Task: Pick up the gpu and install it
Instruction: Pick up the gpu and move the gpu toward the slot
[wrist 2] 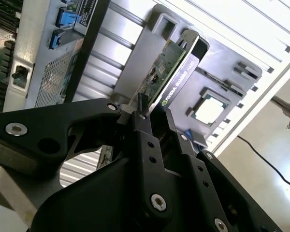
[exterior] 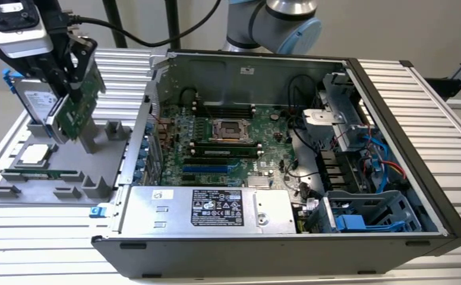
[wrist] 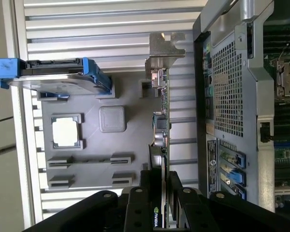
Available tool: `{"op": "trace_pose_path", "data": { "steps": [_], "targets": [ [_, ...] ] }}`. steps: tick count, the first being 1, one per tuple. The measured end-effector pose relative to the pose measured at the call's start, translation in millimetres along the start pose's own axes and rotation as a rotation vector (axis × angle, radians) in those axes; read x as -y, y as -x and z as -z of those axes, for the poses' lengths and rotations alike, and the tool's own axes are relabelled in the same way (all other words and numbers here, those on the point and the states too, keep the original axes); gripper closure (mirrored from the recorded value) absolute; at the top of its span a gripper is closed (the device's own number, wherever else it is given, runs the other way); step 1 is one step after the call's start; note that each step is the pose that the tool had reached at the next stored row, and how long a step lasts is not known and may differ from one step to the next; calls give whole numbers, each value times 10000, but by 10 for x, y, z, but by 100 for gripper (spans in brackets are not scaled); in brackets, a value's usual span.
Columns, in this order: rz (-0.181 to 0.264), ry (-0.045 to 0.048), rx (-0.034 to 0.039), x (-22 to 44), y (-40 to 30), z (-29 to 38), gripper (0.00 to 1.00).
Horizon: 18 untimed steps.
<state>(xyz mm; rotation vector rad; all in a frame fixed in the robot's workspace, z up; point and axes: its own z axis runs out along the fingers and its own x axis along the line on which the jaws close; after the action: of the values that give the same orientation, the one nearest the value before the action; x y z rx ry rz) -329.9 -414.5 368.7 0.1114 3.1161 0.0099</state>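
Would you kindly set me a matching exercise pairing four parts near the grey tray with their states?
1 gpu
2 hard drive
3 processor
4 memory stick

A flat in a square recess of the grey tray
B clamped by the hand
C on edge, blue frame
D in a long narrow slot

Pairs: 1-B, 2-C, 3-A, 4-D

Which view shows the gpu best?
The second wrist view: the gpu shows its green board and black shroud edge, clamped in the gripper. The first wrist view shows it edge-on; the exterior view shows its green face beside the hard drive.
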Motion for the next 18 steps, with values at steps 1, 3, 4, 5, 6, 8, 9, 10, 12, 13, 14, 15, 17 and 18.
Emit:
{"op": "trace_pose_path", "data": {
  "steps": [1,3,4,5,6,8,9,10,12,13,14,15,17,18],
  "targets": [
    [0,0,0,0,0,7,100],
    [0,-1,0,0,1,21,100],
    [0,0,0,0,1,27,100],
    [0,1,0,0,1,32,100],
    [0,1,1,0,1,39,100],
    [0,0,0,0,1,51,100],
    [0,0,1,0,1,56,100],
    [0,0,1,0,1,60,100],
    [0,0,-1,-1,2,71,100],
    [0,0,0,-1,2,75,100],
    [0,0,0,0,2,80,100],
    [0,1,1,0,2,83,100],
    [0,0,1,-1,2,93,100],
    [0,0,0,-1,2,100,100]
  ]
}}
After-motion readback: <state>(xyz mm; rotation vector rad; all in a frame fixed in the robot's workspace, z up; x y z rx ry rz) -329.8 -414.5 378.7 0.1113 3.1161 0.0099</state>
